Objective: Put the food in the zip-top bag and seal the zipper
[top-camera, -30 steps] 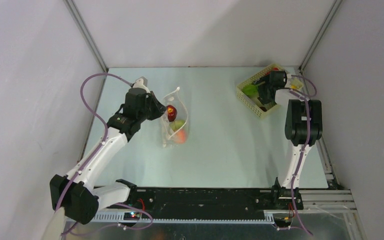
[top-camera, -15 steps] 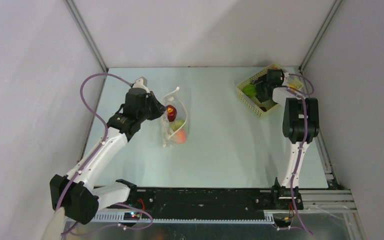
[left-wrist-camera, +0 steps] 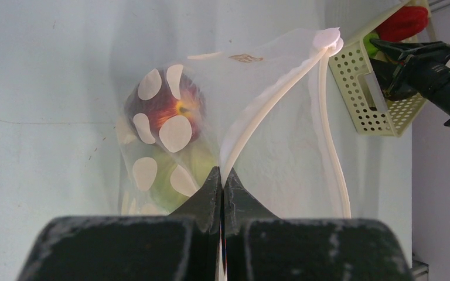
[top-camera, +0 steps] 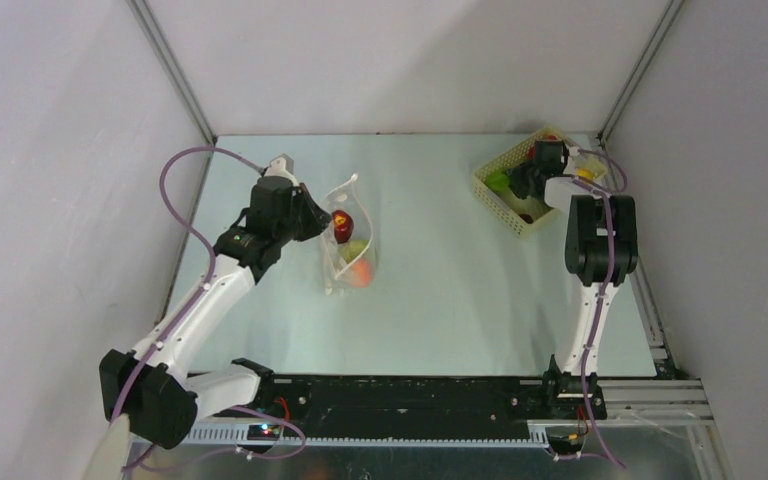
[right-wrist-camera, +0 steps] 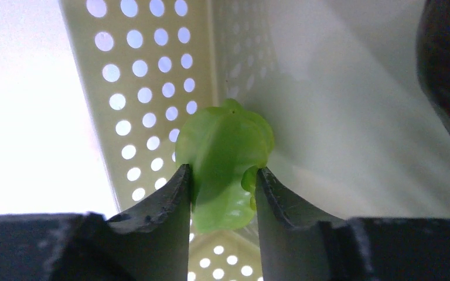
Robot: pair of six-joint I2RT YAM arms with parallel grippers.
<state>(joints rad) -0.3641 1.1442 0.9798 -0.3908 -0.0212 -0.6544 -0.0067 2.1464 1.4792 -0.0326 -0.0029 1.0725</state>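
The zip-top bag (top-camera: 352, 242) lies at table centre-left, its mouth standing open. Inside it sit a dark red piece of food (left-wrist-camera: 170, 108), a green one (top-camera: 357, 248) and an orange one (top-camera: 360, 270). My left gripper (left-wrist-camera: 222, 175) is shut on the bag's whitish zipper (left-wrist-camera: 269, 105) and holds that edge up. My right gripper (right-wrist-camera: 222, 172) reaches into the pale yellow basket (top-camera: 505, 208) at the far right. Its two fingers press on either side of a bright green food piece (right-wrist-camera: 225, 146). In the top view that green piece (top-camera: 498, 180) sits at the basket's left end.
A red piece (left-wrist-camera: 403, 23) lies at the basket's far end. In the right wrist view a dark rounded thing (right-wrist-camera: 448, 64) crowds the right side, and the basket's perforated wall (right-wrist-camera: 146, 88) stands close on the left. The enclosure's walls meet just behind the basket.
My right gripper has pushed further into the basket and its fingers have come together around the green piece. The left arm and the bag have not moved.
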